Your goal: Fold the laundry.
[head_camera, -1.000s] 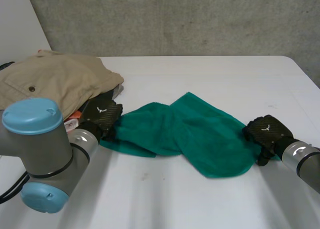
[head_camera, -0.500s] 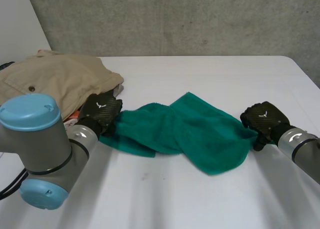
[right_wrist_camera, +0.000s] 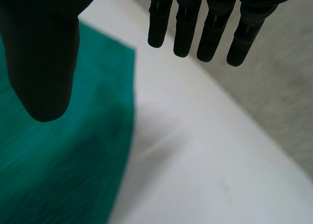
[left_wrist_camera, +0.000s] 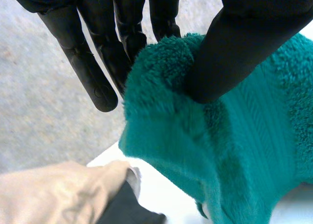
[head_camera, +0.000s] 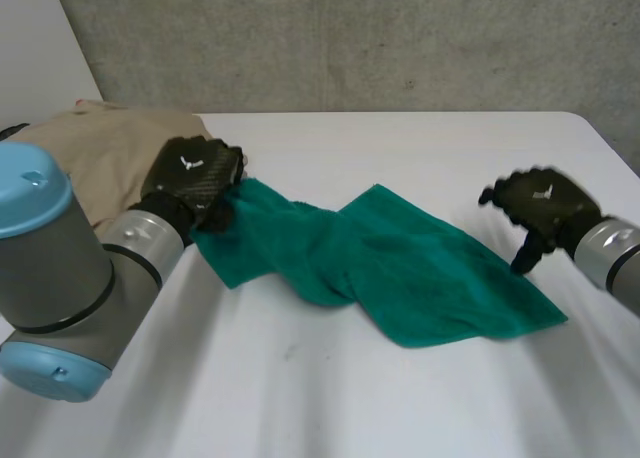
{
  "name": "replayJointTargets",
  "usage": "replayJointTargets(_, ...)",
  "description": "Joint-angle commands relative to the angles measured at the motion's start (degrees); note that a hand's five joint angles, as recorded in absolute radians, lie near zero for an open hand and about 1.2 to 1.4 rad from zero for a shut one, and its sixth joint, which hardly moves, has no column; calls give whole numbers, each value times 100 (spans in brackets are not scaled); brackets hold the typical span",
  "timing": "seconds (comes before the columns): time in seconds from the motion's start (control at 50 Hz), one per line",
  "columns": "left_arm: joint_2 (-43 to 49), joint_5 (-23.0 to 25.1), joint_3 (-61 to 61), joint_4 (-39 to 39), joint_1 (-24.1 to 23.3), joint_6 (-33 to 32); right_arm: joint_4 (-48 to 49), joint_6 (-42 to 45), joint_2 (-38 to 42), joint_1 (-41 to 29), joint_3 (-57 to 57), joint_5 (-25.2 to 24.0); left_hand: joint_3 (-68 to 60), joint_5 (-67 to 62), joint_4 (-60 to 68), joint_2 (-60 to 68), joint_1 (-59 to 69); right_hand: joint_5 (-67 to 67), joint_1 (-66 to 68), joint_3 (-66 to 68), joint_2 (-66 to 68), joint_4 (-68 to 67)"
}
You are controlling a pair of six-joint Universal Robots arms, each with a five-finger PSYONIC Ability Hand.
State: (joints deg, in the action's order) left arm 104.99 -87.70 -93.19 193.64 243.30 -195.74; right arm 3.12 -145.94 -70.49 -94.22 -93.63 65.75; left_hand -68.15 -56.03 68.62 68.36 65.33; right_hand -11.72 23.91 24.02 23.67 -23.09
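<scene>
Towel (head_camera: 400, 268) lies crumpled across the middle of the table (head_camera: 400, 398), one end lifted by the left hand (head_camera: 195, 173), the other end flat with its corner near the right hand (head_camera: 540, 200). The left hand pinches a corner of the towel between thumb and straight fingers, close beside the pile (head_camera: 100, 153) of beige clothing. The right hand holds nothing: its fingers are straight and spread, the thumb over the towel's edge and the fingers over bare table.

By my reading, the step in hand is spreading the towel flat before any fold. To do it well, the right hand should come down on the corner nearest it and pinch it firmly. Both hands should then draw apart until the diagonal ridge through the middle pulls out. The left pinch looks secure (a thick wad of pile is bunched under the thumb), so it need not be reset. Keep the lifted end away from the beige clothing, which could be dragged along.

The towel is deep green terry, plush and looped, with a flatter woven band near its end. It is limp and rectangular, and will likely sag wherever it is unsupported. The tabletop is smooth, so the cloth should slide easily.
</scene>
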Motion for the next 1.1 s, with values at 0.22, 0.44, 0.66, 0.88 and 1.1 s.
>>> replayJointTargets(0.22,566,34,55,-11,68,9,-531,434,54,264,-445,149,-1185,-1397,1138,1164,1467,-199,-21,-32,4,-62)
replayJointTargets(0.44,549,34,11,-11,42,9,-778,514,36,264,-929,105,-1185,-1397,1138,1164,1467,-232,13,2,37,-95)
replayJointTargets(0.66,549,52,29,-11,68,9,117,461,263,229,-1061,52,-1185,-1397,1138,1164,1467,-1072,852,841,877,-935)
replayJointTargets(0.88,505,34,20,-11,68,9,690,417,712,80,-622,140,-1185,-1397,1138,1164,1467,-4360,4141,4130,4165,-4223)
replayJointTargets(1.1,-276,43,160,-476,77,0,-240,74,-1087,71,63,228,-1185,-1397,1138,1164,1467,-5828,5609,5598,5633,-5691)
